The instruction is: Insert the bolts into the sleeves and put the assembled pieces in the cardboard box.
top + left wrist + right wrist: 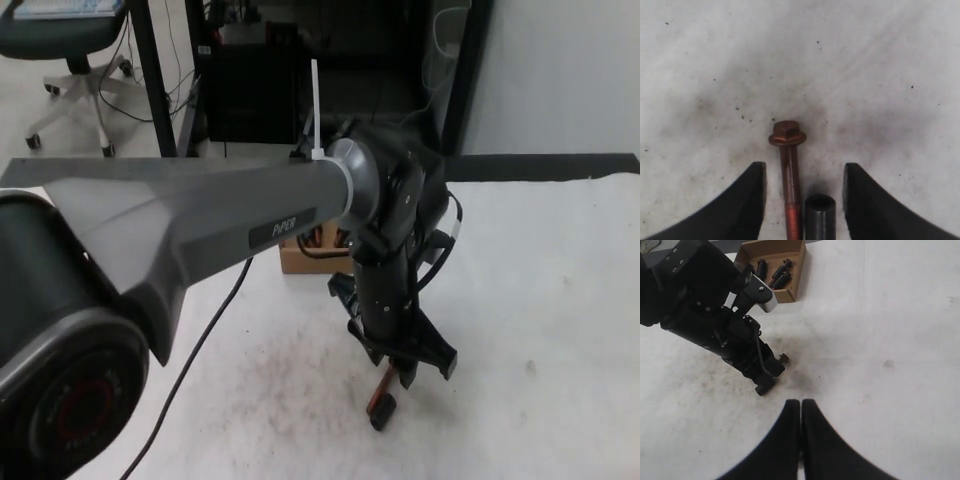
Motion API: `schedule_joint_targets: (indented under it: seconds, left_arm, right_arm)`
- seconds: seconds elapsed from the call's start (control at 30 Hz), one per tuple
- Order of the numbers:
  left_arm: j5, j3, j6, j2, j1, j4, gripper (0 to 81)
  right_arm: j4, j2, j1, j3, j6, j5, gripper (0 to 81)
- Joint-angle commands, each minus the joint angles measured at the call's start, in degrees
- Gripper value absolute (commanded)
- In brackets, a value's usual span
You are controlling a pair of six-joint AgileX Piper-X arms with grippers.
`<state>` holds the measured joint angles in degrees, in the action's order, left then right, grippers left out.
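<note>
Left wrist view: the left gripper [804, 169] hangs spread above the bench [875, 65], one finger on each side of a copper-coloured bolt [790, 165] and a dark sleeve [820, 217]. Neither finger appears to touch them. The bolt lies flat, its long axis running straight out between the fingers, with the flanged hex head at the far end, away from the wrist, and the threads back toward it. The sleeve lies just beside the threaded end and parallel to it, with its open mouth facing the same way as the head.

In the right wrist view the right gripper [801, 403] has its fingers pressed together with nothing between them. Beyond it the left arm [715, 325] slants steeply down to the bench, and the bolt's head shows beside its tip. Farther back, the box [799, 271] holds several dark pieces [781, 276]. The high view shows the left arm reaching from the near left to mid-bench, its wrist bent downward in front of the box.
</note>
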<state>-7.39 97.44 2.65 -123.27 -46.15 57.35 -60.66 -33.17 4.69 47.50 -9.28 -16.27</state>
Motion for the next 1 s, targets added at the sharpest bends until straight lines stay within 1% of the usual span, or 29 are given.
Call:
schedule_joint_targets:
  seconds: [0.0, 0.3, 0.5, 0.57, 0.63, 0.73, 0.77, 0.8, 0.9, 0.97]
  left_arm:
    - [0.71, 0.34, -0.16, 0.58, -0.16, -1.62, 45.2]
    - [0.56, 0.34, -0.16, -1.59, -0.16, 0.95, 45.2]
    - [1.32, 0.34, -0.16, -1.73, -0.16, -1.48, 44.0]
    - [1.32, 0.34, -0.16, -1.73, -0.16, -2.2, 38.4]
    - [1.32, 0.34, -0.16, -1.73, -0.16, -2.69, 29.2]
    - [1.32, 0.34, -3.08, -1.98, -0.04, -2.96, 9.5]
    - [1.2, 0.34, -4.16, -2.13, -0.04, -2.78, 3.8]
    - [1.05, 0.34, -5.5, -2.31, -0.04, -2.36, 0.1]
    - [1.35, 0.34, -8.56, -3.2, -0.04, 0.22, 0.2]
    - [3.64, 0.34, -9.33, -3.6, 0.39, 2.59, 0.2]
  right_arm:
    - [0.05, 0.3, -0.18, 0.02, 0.31, -0.11, 0.8]
    - [0.05, 0.3, -0.18, 0.02, 0.31, -0.11, 0.8]
    - [0.05, 0.3, -0.18, 0.02, 0.31, -0.11, 0.8]
    - [0.05, 0.3, -0.18, 0.02, 0.31, -0.11, 0.8]
    - [0.05, 0.3, -0.18, 0.02, 0.31, -0.11, 0.8]
    - [0.03, 0.3, -0.18, 0.02, 0.49, -0.11, 0.8]
    - [0.03, 0.3, -0.18, 0.02, 1.15, -0.11, 0.8]
    - [-0.08, 0.3, -0.18, 0.02, 1.65, -0.11, 0.8]
    - [-0.22, 0.3, -0.18, 0.02, 1.76, -0.11, 0.8]
    - [-0.22, 0.3, -0.18, 0.02, 1.76, -0.11, 0.8]
